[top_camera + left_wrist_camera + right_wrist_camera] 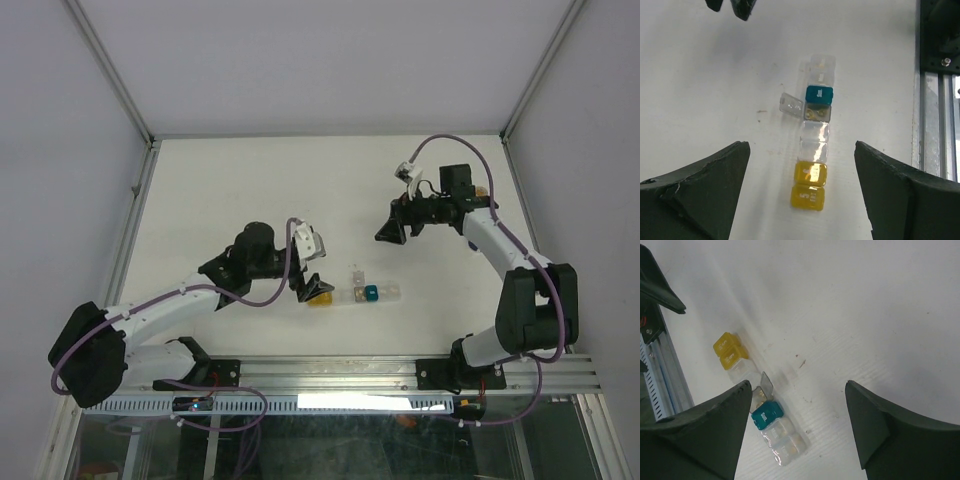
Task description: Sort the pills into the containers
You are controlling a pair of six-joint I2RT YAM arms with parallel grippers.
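The containers (355, 293) form a short row of tiny cells near the table's front: yellow cells (809, 185), clear cells (814, 141), an open grey cell (817, 113) with its lid (791, 105) flipped aside, a teal cell (819, 94), and more clear cells (822, 69). A yellowish-brown mass of pills (813, 114) lies in the grey cell. The row also shows in the right wrist view, with the teal cell (766, 414) and the yellow cells (730, 351). My left gripper (308, 285) (800, 146) is open and empty over the yellow end. My right gripper (392, 228) (797, 385) is open and empty, above and behind the row.
An aluminium rail (330, 375) runs along the table's near edge, close to the row; it also shows in the left wrist view (935, 125). White walls enclose the table on the left, back and right.
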